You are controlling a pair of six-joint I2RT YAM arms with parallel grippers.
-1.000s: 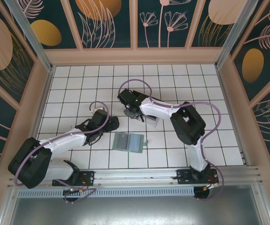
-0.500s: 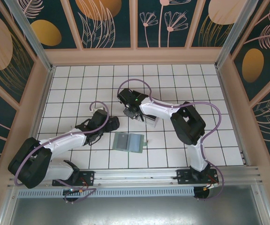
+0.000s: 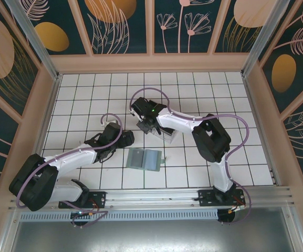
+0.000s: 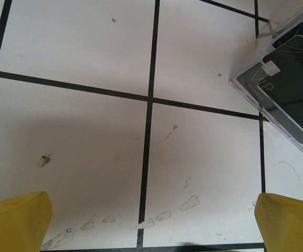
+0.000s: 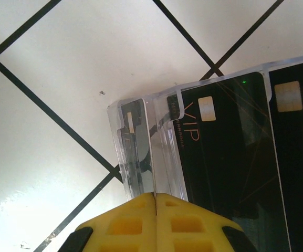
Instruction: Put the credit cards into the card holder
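The sage-green card holder (image 3: pixel 144 158) lies flat on the tiles between the two arms. Black credit cards (image 5: pixel 219 157) marked VIP stand in a clear slotted rack (image 3: pixel 170 135), also seen in the left wrist view as cards (image 4: pixel 293 84). My right gripper (image 5: pixel 155 195) is shut on one thin dark card (image 5: pixel 135 152), seen nearly edge-on at the left end of the rack. In the top view that gripper (image 3: pixel 142 124) is at the left end of the rack. My left gripper (image 4: pixel 154 215) is open over bare tiles, with the rack (image 4: pixel 269 113) off to its upper right.
White tiled floor (image 3: pixel 88 94) with black grid lines, walled by a wooden frame. The right arm's links (image 3: pixel 209 137) stretch across the middle right. Scuff marks (image 4: pixel 164 215) dot the tile under the left gripper.
The right gripper has shifted slightly up and left, to the card at the rack's left end, and has just closed on it. The left arm has not moved.
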